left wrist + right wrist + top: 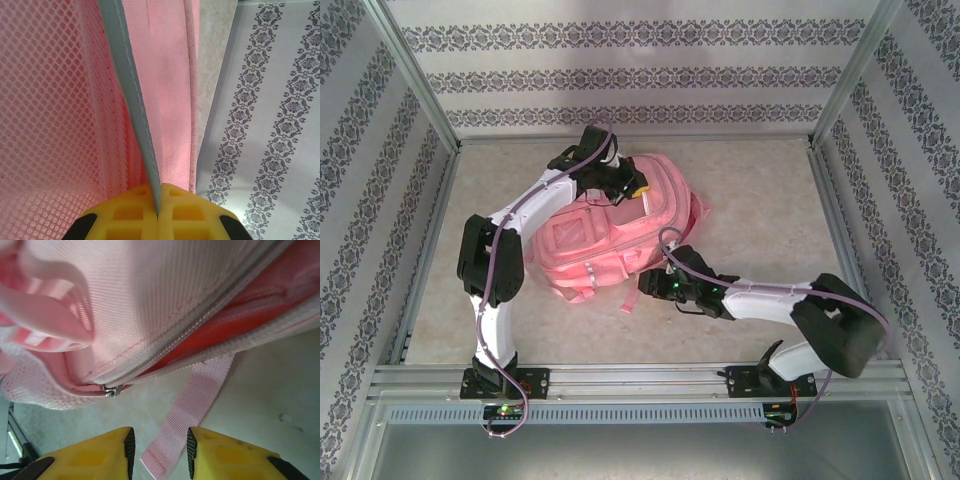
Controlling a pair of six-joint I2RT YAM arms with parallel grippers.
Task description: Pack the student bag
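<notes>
The left jaws, nearest in the left wrist view, are closed tight on a grey band [131, 90] that runs along an edge of the bag [60, 100]. Pink mesh is on one side of the band and pink cloth on the other. Beyond the cloth stands the patterned wall [270, 110].

In the right wrist view the right jaws are partly open, low over the surface [270, 390]. A pink strap [192, 400] of the bag lies flat on the surface. Its free end is between the two jaws, but they do not pinch it. Above the strap a zip [200, 322] is open and shows a darker pink inside.

From above, the bag lies near the middle of the surface. The left arm [520, 215] reaches its far end and the right arm [760, 300] its near edge.
</notes>
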